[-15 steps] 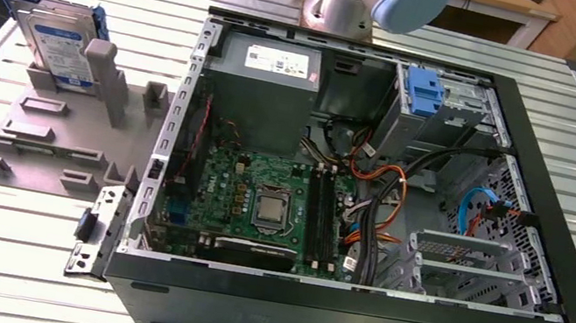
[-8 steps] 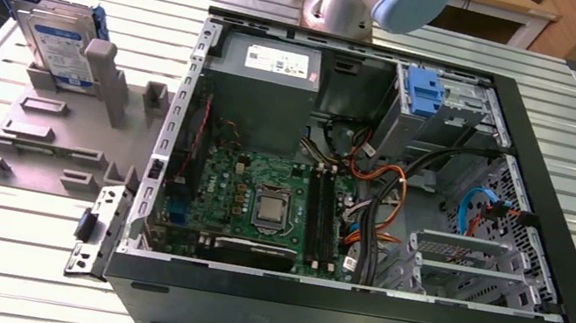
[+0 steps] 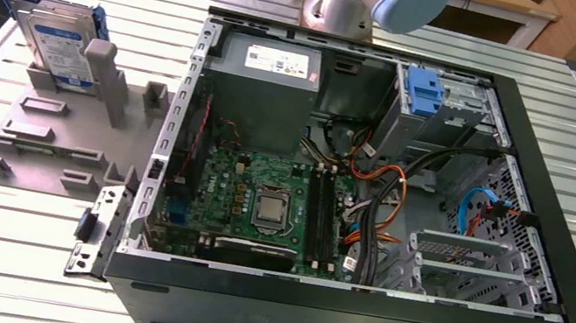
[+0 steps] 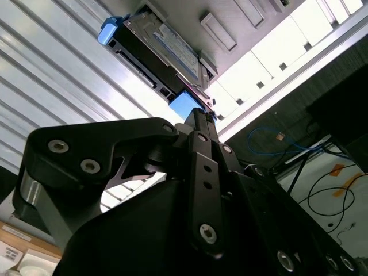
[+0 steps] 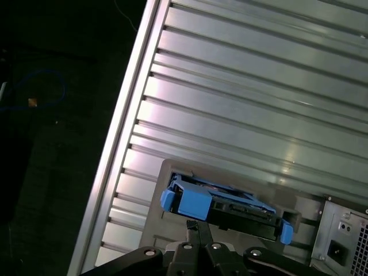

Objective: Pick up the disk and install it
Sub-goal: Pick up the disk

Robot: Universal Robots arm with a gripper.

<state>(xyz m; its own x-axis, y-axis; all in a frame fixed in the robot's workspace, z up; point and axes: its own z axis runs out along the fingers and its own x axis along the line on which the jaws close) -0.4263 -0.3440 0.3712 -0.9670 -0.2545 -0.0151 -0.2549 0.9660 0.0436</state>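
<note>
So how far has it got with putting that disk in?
Nothing looks done yet. The disk stands in its grey holder on the table, outside the open computer case. In both wrist views the jaws, closed and empty, are near the disk's blue frame. Picking up and installing remain.

Strong light glared white off the ribbed table (image 4: pixel 86 75) in the second wrist view; the gripper (image 4: pixel 199 115) sat in dark shadow.

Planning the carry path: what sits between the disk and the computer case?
In the exterior view, grey upright posts of a fixture plate stand between the disk and the computer case.
</note>
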